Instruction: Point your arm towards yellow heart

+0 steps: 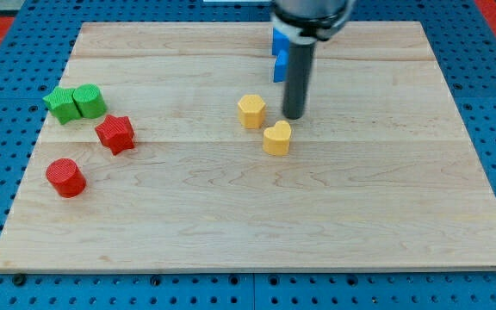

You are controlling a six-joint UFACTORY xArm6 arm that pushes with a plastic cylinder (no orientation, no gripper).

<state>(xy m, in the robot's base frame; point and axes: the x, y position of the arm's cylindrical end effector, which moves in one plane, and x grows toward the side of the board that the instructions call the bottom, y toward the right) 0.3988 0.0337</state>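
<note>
The yellow heart [276, 138] lies near the board's middle. My tip [294, 116] is the lower end of the dark rod and stands just above and to the right of the heart, a small gap away. A yellow hexagon block [251, 111] sits to the tip's left, up and left of the heart.
Blue blocks [280, 53] lie partly hidden behind the rod near the view's top. At the left are a green star [59, 104], a green block [89, 102], a red star [114, 133] and a red cylinder [65, 177]. The wooden board [248, 232] rests on a blue pegboard.
</note>
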